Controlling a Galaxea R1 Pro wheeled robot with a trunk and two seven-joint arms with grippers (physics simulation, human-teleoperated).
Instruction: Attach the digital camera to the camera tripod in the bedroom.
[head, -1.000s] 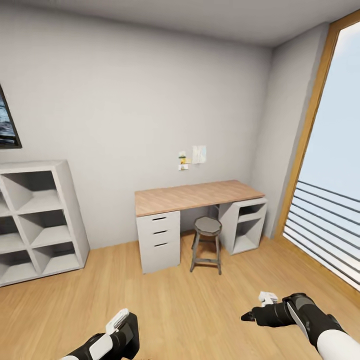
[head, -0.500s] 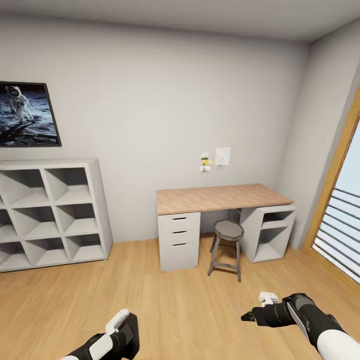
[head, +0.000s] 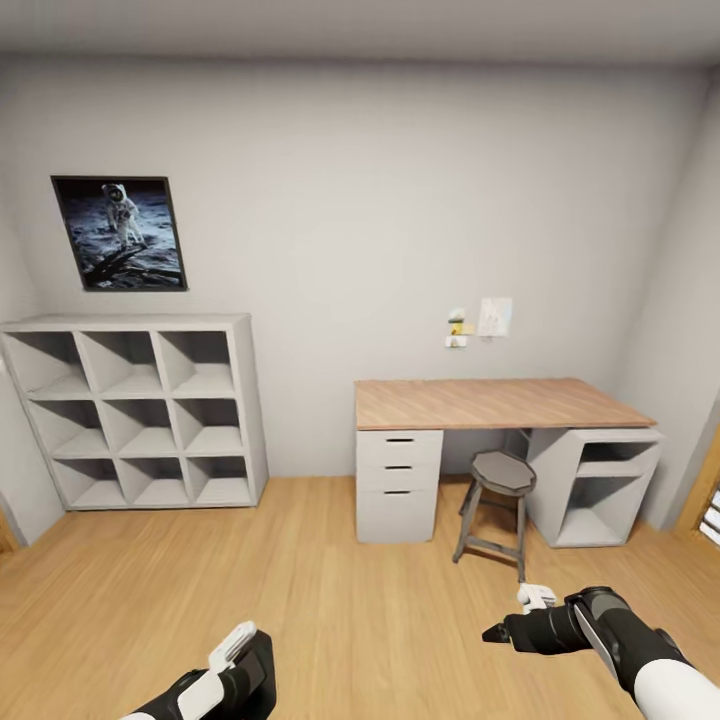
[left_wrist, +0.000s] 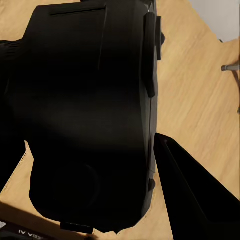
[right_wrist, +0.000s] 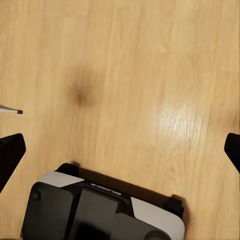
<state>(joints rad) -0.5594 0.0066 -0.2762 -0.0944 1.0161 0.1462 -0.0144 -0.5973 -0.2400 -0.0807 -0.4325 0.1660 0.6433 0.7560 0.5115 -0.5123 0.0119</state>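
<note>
Nearest, the left claw (head: 232, 660) sits low over the wood floor (head: 330, 600). In the left wrist view a chunky black body, which looks like the digital camera (left_wrist: 95, 115), sits right against the claw with one dark finger (left_wrist: 190, 200) beside it; I cannot tell for sure whether the claw is pinching it. The right claw (head: 497, 632) reaches forward over the floor, level with the left claw and well apart from it. In the right wrist view its two dark fingertips (right_wrist: 10, 155) stand wide apart at the edges, spread, with bare floor between them.

Beyond the right claw stands a round grey stool (head: 497, 505), partly under the table (head: 495, 402), which has a wooden top, a white drawer block under its near-left end and an open white shelf unit under the other end. Beyond the left claw, against the far wall, is a grey cube shelf (head: 140, 410) with open compartments. Above it hangs a dark-framed astronaut picture (head: 120, 234). Small notes (head: 480, 320) are stuck on the wall above the table.
</note>
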